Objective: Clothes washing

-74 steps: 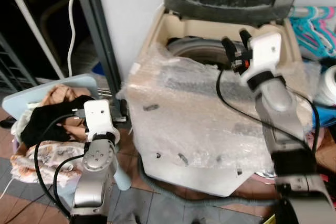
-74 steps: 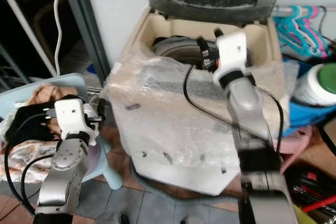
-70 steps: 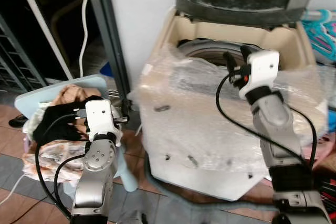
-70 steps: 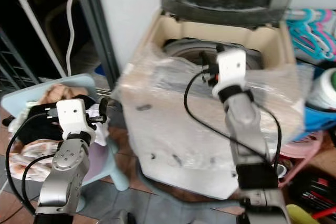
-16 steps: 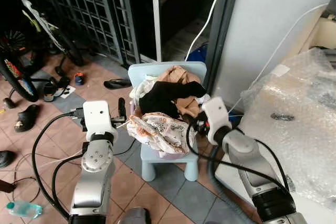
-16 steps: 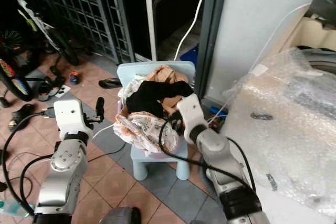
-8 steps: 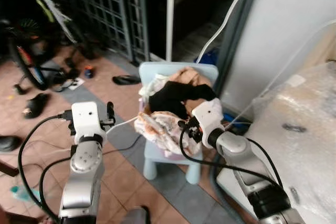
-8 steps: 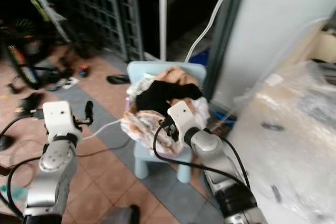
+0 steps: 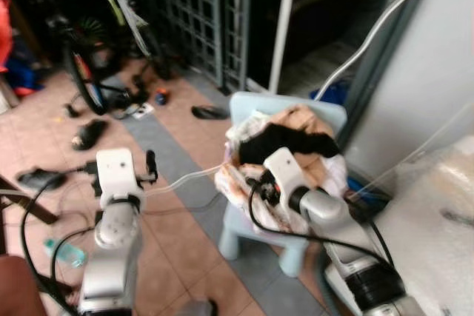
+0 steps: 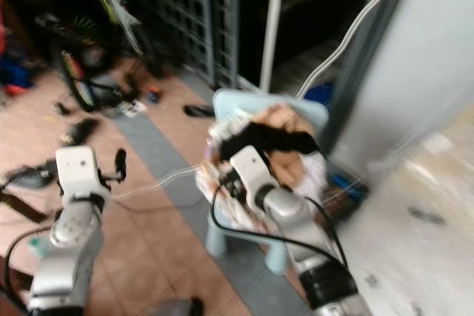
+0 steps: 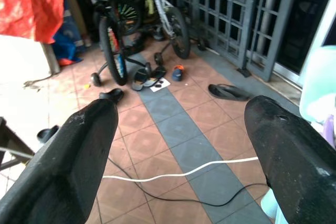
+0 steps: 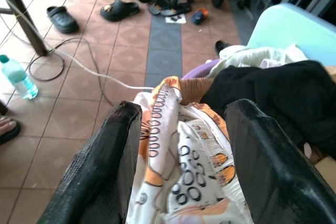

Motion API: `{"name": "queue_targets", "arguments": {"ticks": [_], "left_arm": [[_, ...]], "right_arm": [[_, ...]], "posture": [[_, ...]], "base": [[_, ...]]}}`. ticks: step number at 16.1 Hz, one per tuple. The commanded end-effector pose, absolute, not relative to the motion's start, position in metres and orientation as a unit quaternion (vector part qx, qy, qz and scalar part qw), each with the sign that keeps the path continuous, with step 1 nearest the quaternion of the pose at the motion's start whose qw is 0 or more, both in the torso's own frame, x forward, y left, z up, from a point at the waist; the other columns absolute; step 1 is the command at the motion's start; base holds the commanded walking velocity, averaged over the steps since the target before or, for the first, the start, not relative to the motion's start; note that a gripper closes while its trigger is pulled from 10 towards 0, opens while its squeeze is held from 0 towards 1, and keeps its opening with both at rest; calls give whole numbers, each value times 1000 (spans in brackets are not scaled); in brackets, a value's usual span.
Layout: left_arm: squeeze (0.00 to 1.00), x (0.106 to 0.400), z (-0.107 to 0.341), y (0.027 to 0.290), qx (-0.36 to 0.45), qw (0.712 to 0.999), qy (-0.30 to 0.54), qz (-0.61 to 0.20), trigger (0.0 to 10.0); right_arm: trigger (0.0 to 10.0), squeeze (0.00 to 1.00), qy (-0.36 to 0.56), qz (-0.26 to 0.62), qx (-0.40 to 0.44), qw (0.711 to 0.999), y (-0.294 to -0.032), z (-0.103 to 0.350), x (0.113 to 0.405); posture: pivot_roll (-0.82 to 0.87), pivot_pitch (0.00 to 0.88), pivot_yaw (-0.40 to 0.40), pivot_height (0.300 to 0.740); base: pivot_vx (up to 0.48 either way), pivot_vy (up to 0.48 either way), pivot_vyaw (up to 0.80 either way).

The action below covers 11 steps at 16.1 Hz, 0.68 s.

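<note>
Right gripper [image 12: 178, 145] has closed in on the laundry pile since a second ago; camera swung further left.
Pale blue plastic child's chair [image 9: 255, 231] holds the heap: white orange-patterned cloth [image 12: 184, 166] between parted fingers, black garment [image 9: 285, 140], tan garment [image 9: 300, 118]. Left gripper [image 11: 178, 145] open over tiled floor [image 11: 173, 135]. No legible writing.

The right end effector [image 12: 178, 145], seen seconds ago raised over the washing machine's open drum, has been brought down to the patterned garment [image 12: 184, 166] heaped on the pale blue chair [image 9: 255, 236], its fingers spread on either side of the cloth.
</note>
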State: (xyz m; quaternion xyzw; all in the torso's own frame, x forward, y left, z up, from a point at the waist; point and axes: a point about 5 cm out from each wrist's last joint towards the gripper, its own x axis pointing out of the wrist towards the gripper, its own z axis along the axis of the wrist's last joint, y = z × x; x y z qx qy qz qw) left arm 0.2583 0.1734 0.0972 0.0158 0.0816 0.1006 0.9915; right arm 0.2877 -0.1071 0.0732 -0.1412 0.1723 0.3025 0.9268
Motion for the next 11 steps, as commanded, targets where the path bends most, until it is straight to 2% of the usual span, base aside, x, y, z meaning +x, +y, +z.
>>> {"name": "queue_targets", "arguments": {"ticks": [1, 8, 11], "left_arm": [[0, 260, 99, 167, 16, 993, 83, 84, 10000], [0, 256, 98, 166, 9, 993, 92, 77, 10000], [0, 252, 100, 166, 8, 993, 87, 77, 10000]], "right_arm": [[10000, 0, 186, 283, -142, 930, -114, 71, 291], [10000, 0, 210, 277, -159, 924, -119, 65, 288], [10000, 0, 235, 275, -170, 917, -127, 59, 286]], "posture": [[-6, 16, 29, 740], [6, 28, 25, 740], [16, 39, 19, 740]], "base": [[277, 0, 0], [322, 0, 0], [0, 0, 0]]}}
